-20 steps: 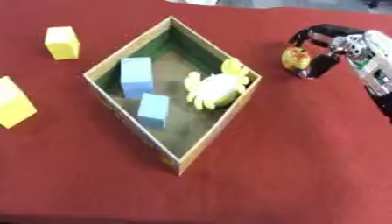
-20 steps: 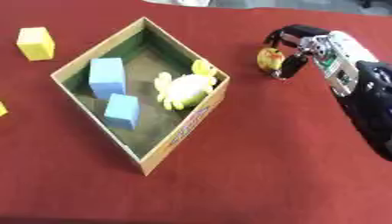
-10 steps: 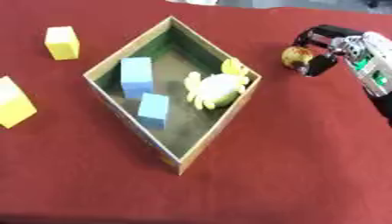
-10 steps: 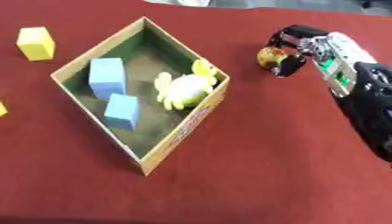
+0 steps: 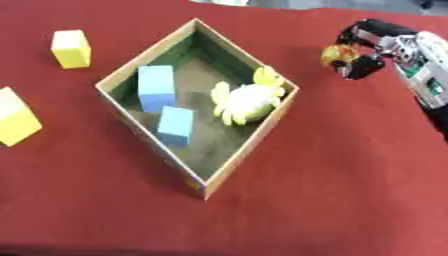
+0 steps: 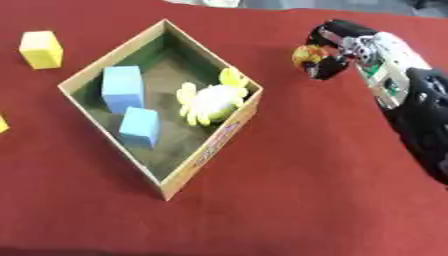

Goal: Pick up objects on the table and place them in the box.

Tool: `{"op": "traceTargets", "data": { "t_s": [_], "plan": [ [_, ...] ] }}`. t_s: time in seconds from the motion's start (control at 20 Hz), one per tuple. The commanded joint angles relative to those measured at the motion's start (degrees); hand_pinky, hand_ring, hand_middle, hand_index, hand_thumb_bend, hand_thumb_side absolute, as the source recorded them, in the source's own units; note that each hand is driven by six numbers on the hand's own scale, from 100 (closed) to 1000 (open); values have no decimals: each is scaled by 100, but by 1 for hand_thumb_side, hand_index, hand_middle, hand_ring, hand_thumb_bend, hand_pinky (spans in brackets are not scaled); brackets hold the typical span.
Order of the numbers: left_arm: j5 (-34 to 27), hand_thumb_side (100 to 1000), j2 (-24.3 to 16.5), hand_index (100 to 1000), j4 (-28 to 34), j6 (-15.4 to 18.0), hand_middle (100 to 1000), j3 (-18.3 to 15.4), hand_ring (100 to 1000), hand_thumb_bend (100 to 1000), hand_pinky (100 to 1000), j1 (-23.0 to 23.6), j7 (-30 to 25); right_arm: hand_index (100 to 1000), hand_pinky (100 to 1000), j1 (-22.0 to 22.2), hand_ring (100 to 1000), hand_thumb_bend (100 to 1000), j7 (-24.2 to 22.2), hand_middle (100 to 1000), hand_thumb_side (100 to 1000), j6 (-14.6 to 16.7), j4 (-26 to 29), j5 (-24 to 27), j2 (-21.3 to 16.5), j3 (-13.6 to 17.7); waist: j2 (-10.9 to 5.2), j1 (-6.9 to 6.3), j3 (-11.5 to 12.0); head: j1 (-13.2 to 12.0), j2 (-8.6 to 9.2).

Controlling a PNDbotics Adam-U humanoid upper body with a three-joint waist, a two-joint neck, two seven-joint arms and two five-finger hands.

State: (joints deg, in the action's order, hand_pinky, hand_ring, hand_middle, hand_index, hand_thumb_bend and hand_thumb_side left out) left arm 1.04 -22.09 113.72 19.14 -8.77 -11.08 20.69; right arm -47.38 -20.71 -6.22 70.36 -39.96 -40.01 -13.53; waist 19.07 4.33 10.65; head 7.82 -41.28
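While the right hand (image 5: pixel 376 47) curls its fingers around a small orange-yellow toy (image 5: pixel 337 54) at two o'clock of the box (image 5: pixel 229 170), it looks light, rounded, possibly slippery, best held across its middle.

We see the box (image 5: pixel 229 172) near the middle of the table (image 5: pixel 332 190), set cornerwise. In it lie two blocks (image 5: pixel 157 87) towards the left, one (image 5: pixel 176 125) nearer us than the other, and a crab-shaped toy (image 5: pixel 247 100) to their right, against the right wall. Left of the box, on the table, stand two more blocks: one (image 5: pixel 71 48) farther back, one (image 5: pixel 16 117) at the left edge. Right of the box and behind it, our right hand (image 6: pixel 337 47) is curled around a small round thing (image 6: pixel 307 54).
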Motion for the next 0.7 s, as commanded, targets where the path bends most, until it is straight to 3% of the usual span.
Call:
{"op": "traceTargets", "data": {
  "t_s": [0.05,0.3,0.45,0.7],
  "plan": [
    [6,784,-100,845,87,-9,769,-54,786,168,960,-15,-13,621,828,-141,795,100,123,491,100,-45,857,120,-360,147,-75,-32,-7,-7,-23],
    [0,781,-119,845,87,-2,769,-46,786,170,960,-20,-16,620,822,-231,782,100,-210,490,100,-22,2576,522,-504,-35,-101,-24,-5,16,-29],
    [-13,779,-130,845,87,2,769,-35,786,171,959,-34,-20,622,820,-437,779,100,-597,492,100,19,3450,772,-393,-297,-123,-22,4,52,-35],
    [-33,778,-127,845,87,3,769,-21,786,171,959,-49,-34,631,818,-889,775,100,-1232,501,100,51,4051,931,119,-712,-147,-29,37,109,-29]
  ]
}}
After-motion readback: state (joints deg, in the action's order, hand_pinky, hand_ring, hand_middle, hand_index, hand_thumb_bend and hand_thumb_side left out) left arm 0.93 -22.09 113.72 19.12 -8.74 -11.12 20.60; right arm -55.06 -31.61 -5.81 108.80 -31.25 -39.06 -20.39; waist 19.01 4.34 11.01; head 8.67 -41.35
